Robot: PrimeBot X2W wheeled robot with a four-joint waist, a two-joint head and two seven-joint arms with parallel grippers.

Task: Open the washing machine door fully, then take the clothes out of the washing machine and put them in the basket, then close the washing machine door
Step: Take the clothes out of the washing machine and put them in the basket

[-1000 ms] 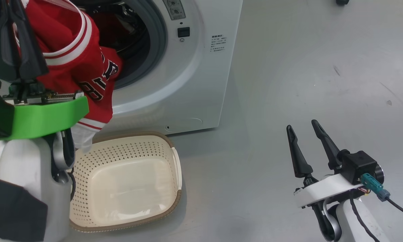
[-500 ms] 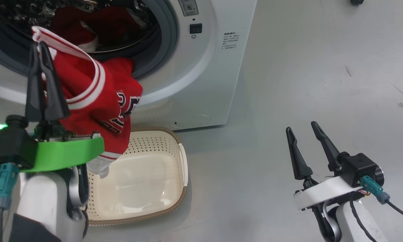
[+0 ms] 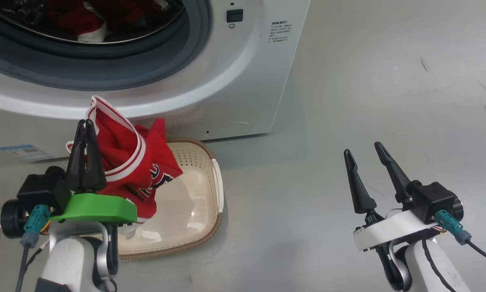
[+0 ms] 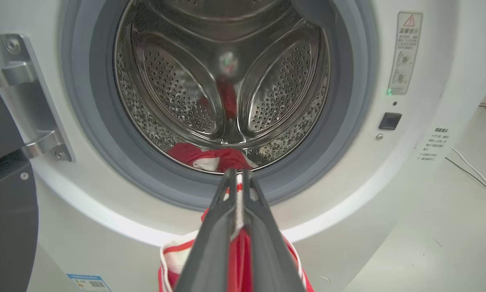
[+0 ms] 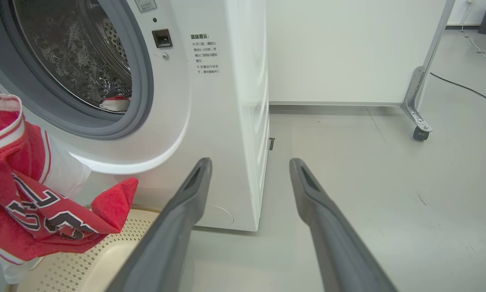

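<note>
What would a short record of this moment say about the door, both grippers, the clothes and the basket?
door: open
left gripper: shut on red jersey, held above basket
right gripper: open, empty, above floor
basket: on floor before washing machine
drum: more red cloth lies inside

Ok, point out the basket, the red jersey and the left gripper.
basket (image 3: 218,190), head view, right rim.
red jersey (image 3: 117,142), head view, red fabric inside striped trim.
left gripper (image 3: 85,122), head view, between its closed fingertips.
</note>
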